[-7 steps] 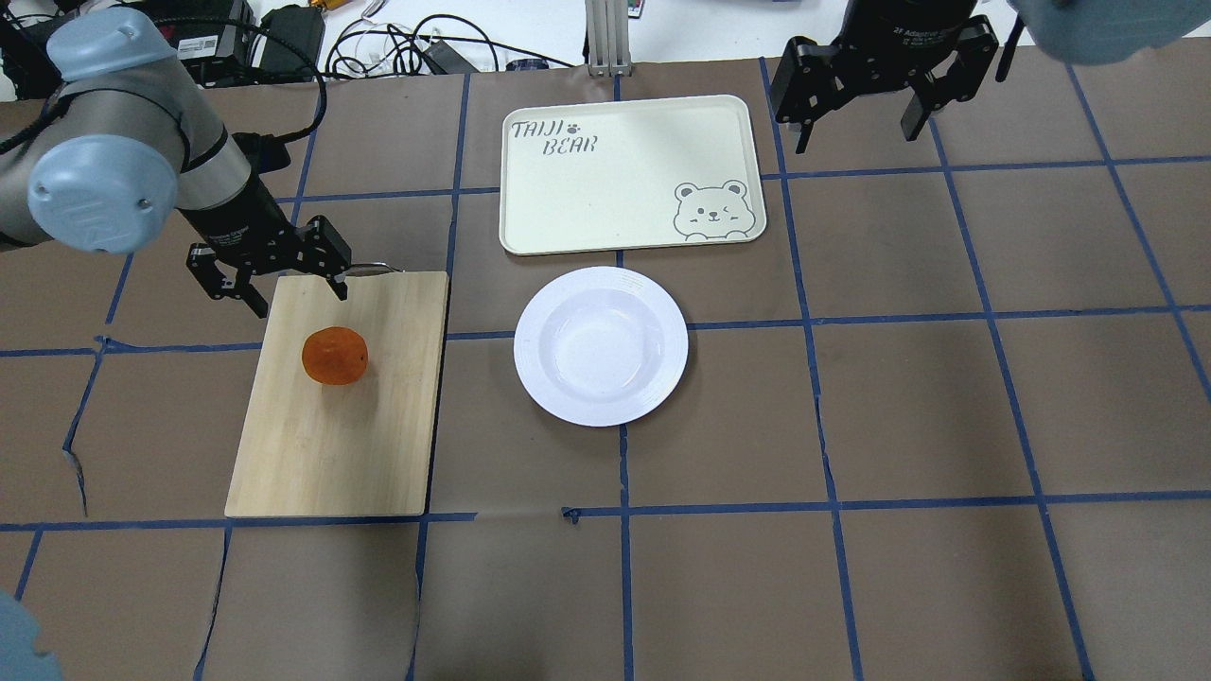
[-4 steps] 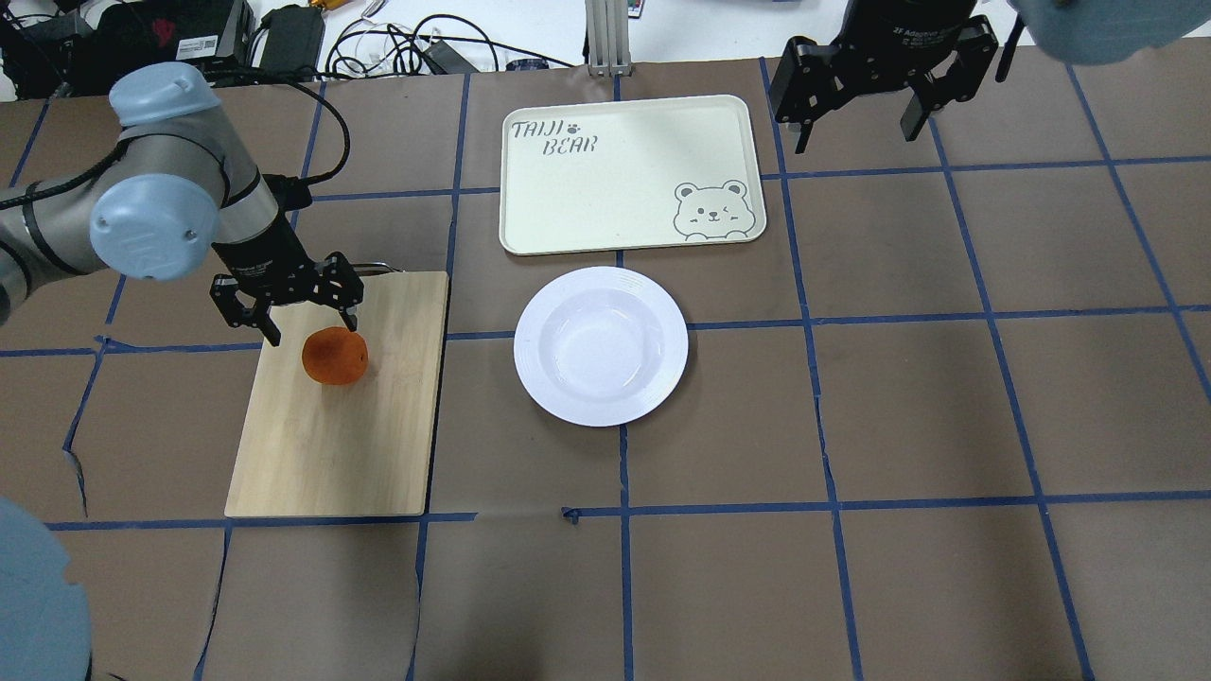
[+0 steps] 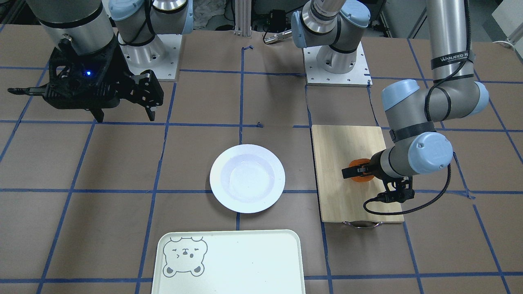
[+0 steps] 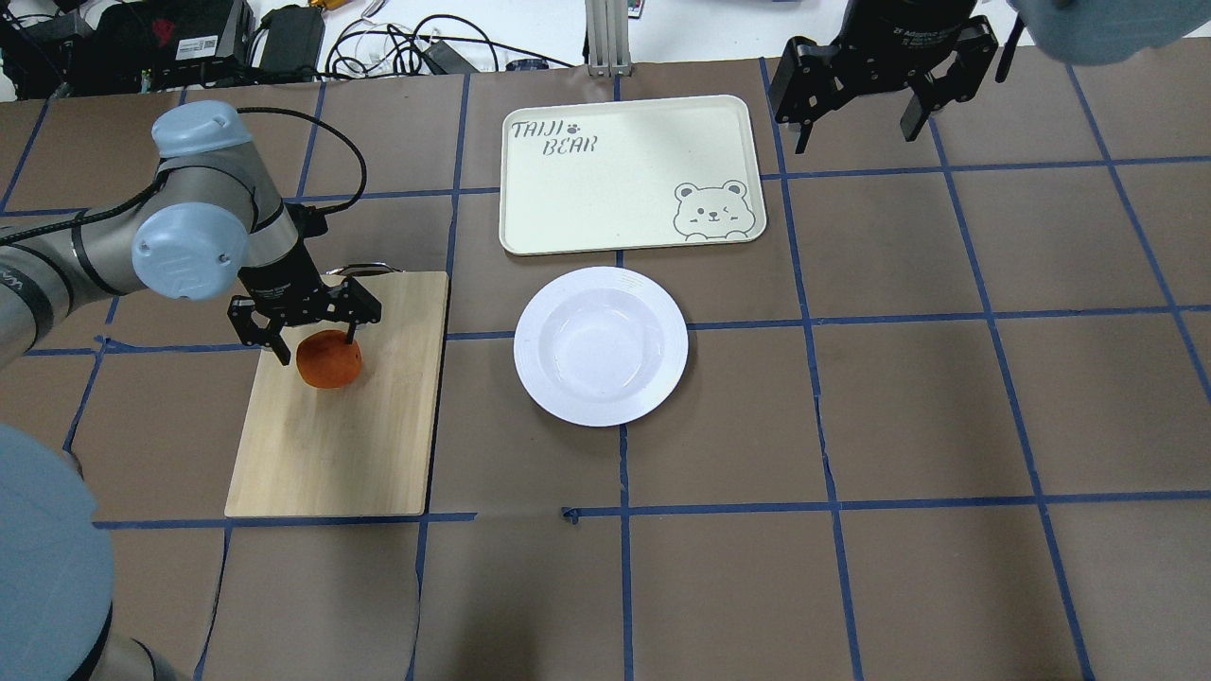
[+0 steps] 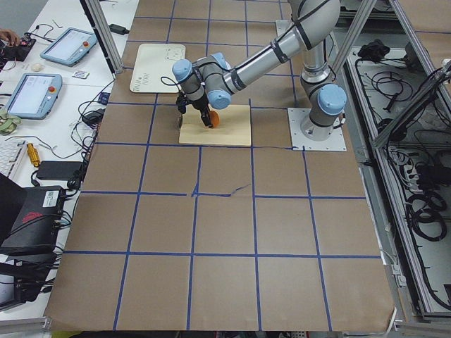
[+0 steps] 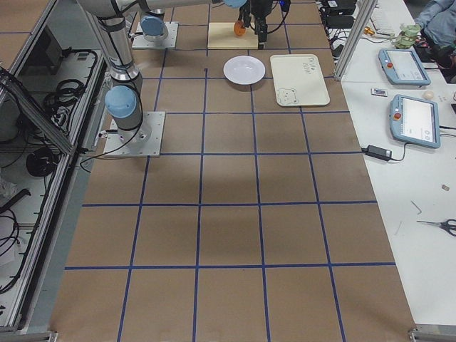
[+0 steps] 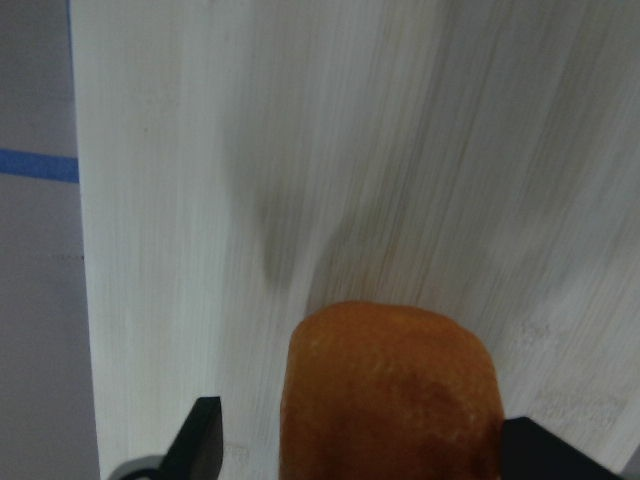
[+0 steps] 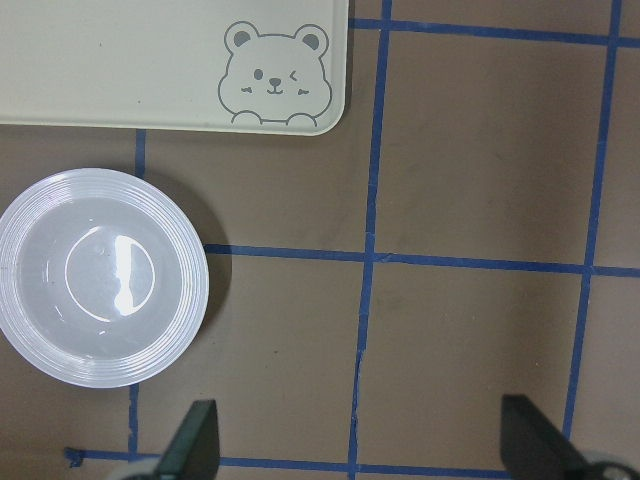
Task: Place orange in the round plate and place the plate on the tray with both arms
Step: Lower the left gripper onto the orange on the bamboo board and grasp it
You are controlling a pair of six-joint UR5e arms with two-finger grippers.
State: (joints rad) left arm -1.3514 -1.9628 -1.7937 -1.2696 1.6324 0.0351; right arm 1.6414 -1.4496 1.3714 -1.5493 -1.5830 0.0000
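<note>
While the orange sits on the cutting board at mid-left of frame, the left tool straddles it, seemingly wide and not gripping, so closing comes next, then lifting toward the round plate.

A bamboo cutting board with a metal handle lies on the brown, blue-taped table

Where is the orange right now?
In the overhead view the orange sits on the wooden cutting board at the left, between the open fingers of the left gripper, left of the round plate.
</note>
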